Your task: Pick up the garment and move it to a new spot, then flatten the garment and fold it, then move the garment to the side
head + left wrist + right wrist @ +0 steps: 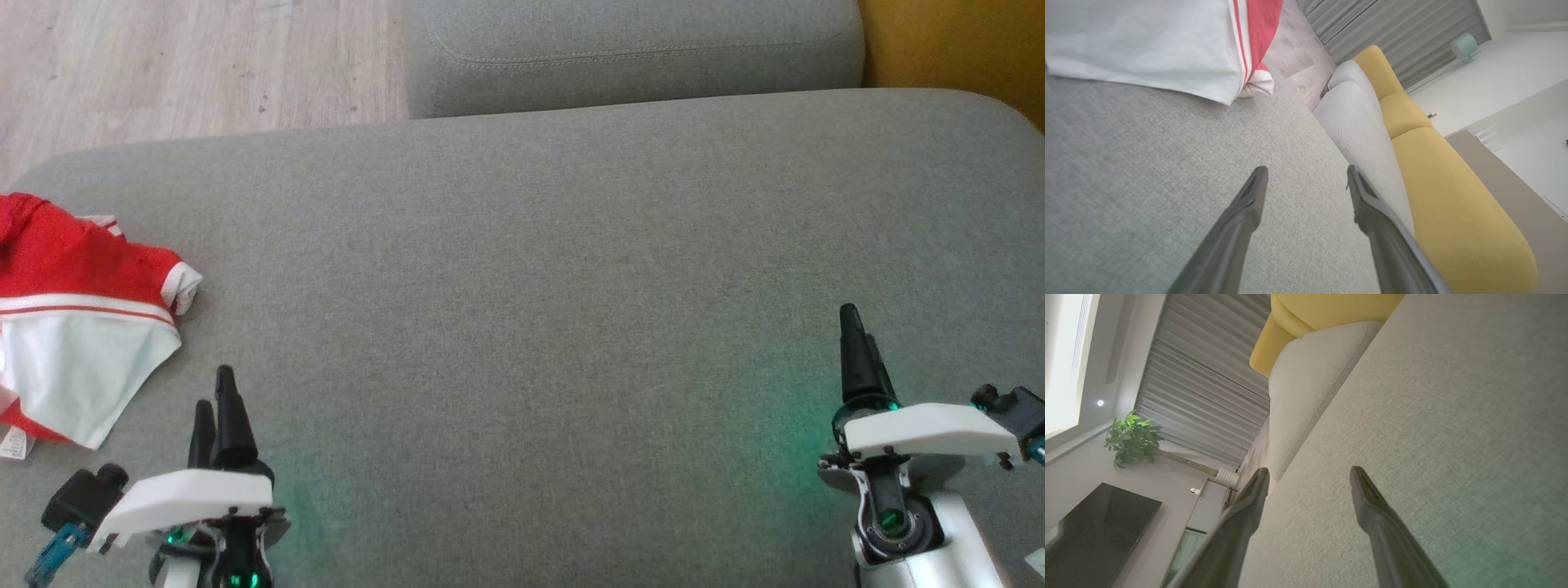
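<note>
We are noting the red-and-white garment lying crumpled at the grey cushion's left edge, possibly overhanging it. Our left hand is hovering over the cushion's near-left part, fingers spread wide, gripping nothing. Our right hand is hovering over its near-right part, likewise wide and empty.

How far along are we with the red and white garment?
Done: apparently nothing; the red and white fabric garment lies rumpled, not flat, at the left edge of the grey upholstered cushion. In hand: nothing; the left claw and right claw stand open and empty over the cushion. Left: picking up, moving, flattening, folding, setting aside.
</note>
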You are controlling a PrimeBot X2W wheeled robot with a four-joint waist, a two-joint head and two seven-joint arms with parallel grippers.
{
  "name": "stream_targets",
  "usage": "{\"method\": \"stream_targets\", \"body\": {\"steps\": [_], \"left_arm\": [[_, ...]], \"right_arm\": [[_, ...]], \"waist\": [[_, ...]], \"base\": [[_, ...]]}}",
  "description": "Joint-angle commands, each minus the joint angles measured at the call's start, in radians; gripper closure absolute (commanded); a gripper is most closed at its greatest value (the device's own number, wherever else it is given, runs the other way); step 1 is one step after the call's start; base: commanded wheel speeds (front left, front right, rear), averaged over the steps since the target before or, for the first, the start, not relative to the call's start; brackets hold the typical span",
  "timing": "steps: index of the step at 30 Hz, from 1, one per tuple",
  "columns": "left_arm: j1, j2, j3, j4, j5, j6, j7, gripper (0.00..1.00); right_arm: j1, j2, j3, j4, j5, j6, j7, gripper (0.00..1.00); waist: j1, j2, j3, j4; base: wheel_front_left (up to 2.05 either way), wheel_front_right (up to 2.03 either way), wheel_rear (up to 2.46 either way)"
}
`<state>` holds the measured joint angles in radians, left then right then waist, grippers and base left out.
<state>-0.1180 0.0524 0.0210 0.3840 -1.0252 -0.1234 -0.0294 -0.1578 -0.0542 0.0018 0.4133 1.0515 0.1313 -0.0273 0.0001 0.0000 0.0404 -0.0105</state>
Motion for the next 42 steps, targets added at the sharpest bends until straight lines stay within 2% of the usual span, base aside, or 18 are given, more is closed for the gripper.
{"method": "stream_targets", "body": {"steps": [1, 42], "left_arm": [[-0.044, 0.014, 0.013, -0.023, 0.039, -0.002, -0.017, 0.0], [-0.026, 0.006, 0.022, 0.005, 0.581, 0.005, -0.135, 0.0]], "right_arm": [[-0.055, -0.02, 0.018, -0.026, -0.042, 0.0, -0.019, 0.0], [-0.079, -0.031, 0.102, 0.01, -0.539, 0.0, -0.136, 0.0]], "waist": [[-0.0001, 0.0, 0.0, -0.001], [-0.0001, 0.0, 0.016, -0.016]], "base": [[0.0, 0.0, 0.0], [0.0, 0.0, 0.0]]}}
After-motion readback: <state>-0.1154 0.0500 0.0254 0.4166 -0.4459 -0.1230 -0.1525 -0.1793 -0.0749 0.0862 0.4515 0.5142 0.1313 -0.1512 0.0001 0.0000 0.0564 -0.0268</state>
